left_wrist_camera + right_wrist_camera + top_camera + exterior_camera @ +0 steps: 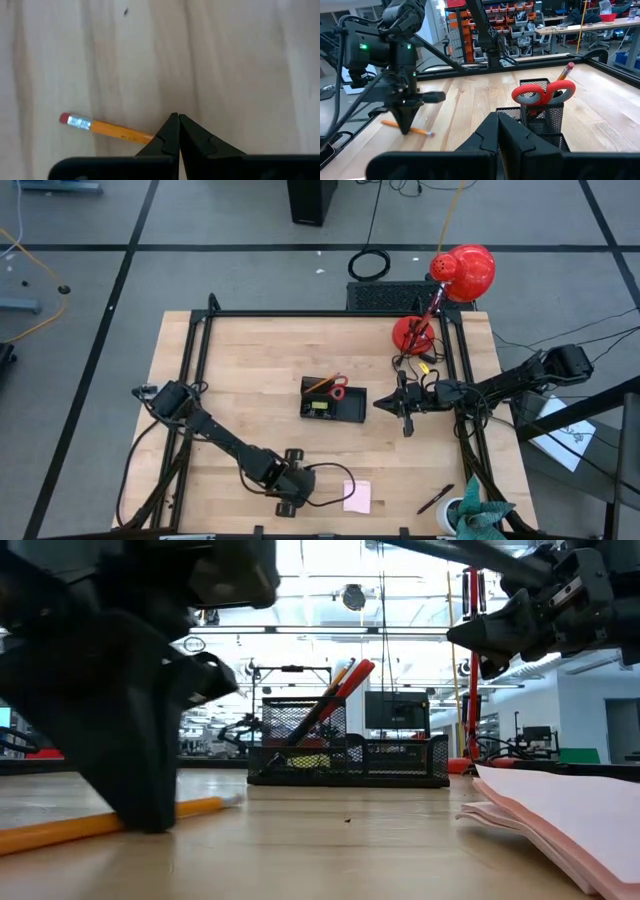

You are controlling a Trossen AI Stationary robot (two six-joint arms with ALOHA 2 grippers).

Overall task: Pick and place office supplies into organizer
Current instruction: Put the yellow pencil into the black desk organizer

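Note:
My left gripper [176, 120] is shut and points straight down near the table's near edge [290, 488]. Its tips stand at an orange pencil [110, 131] that lies flat on the wood, with the eraser end free. My right gripper [498, 120] is shut and holds nothing. It hovers just right of the black mesh organizer [350, 412]. Red-handled scissors [542, 92] and a pencil [565, 70] stand in the organizer's taller section. A pale pink sticky-note pad [357, 496] and a dark pen [435, 500] lie on the table near its near edge. My left gripper comes from above with shut fingers beside or over the pencil's shaft [147, 137], which runs under one finger. That finger hides the spot, so I cannot tell whether it touches the pencil. The pencil lies flat on the table.
A red desk lamp [455, 280] stands at the table's far right corner, with cables beside it. A teal object [480, 515] sits at the near right corner. The black frame rails [200, 340] run along the table's sides. Bare wood lies between the organizer and the left gripper.

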